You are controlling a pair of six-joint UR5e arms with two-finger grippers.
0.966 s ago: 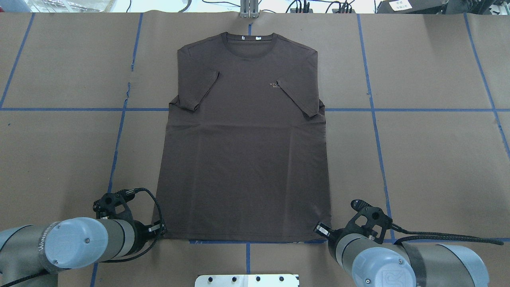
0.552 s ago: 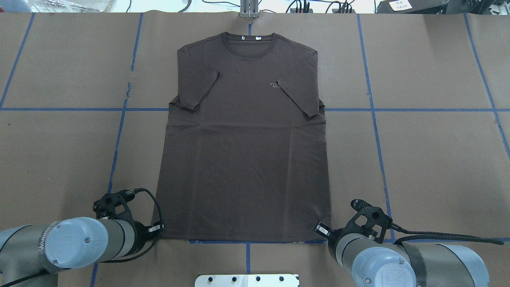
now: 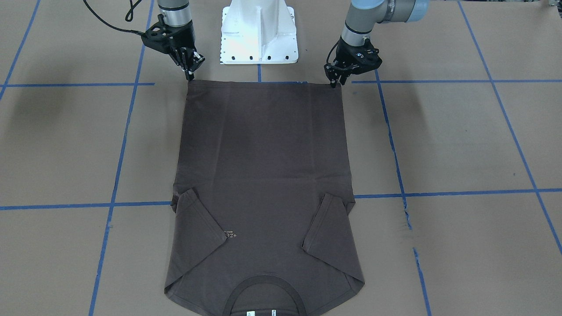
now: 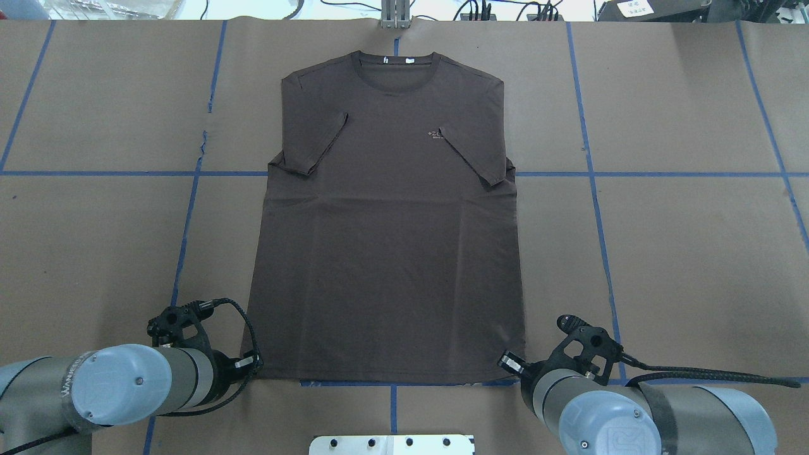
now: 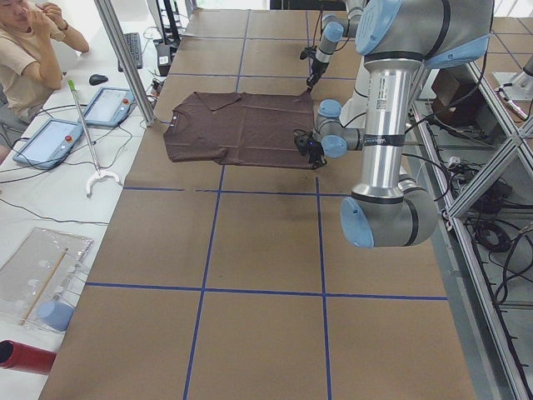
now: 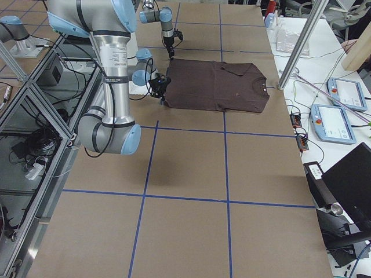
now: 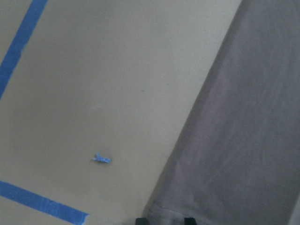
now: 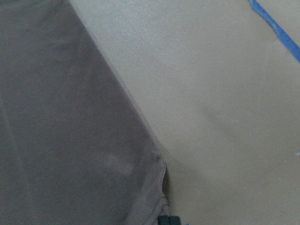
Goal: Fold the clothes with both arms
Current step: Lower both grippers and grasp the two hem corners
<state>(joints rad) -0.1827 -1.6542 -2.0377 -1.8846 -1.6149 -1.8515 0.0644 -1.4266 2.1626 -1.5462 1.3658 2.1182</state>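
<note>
Two sleeves (image 4: 316, 145) are folded in; the T-shirt (image 4: 385, 253) lies flat on the tabletop (image 4: 695, 253) ahead of me. My right tool (image 3: 189, 75) pinches its hem corner, and my left tool (image 3: 336, 82) straddles the other corner, tips apart. I judge the body folds remain.

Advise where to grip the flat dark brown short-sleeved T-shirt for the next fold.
Pinch the dark brown short-sleeved T-shirt at its two hem corners, coming down from the robot's side: it lies flat, sleeves folded in, straight hem nearest the white pedestal, collar farthest.
</note>
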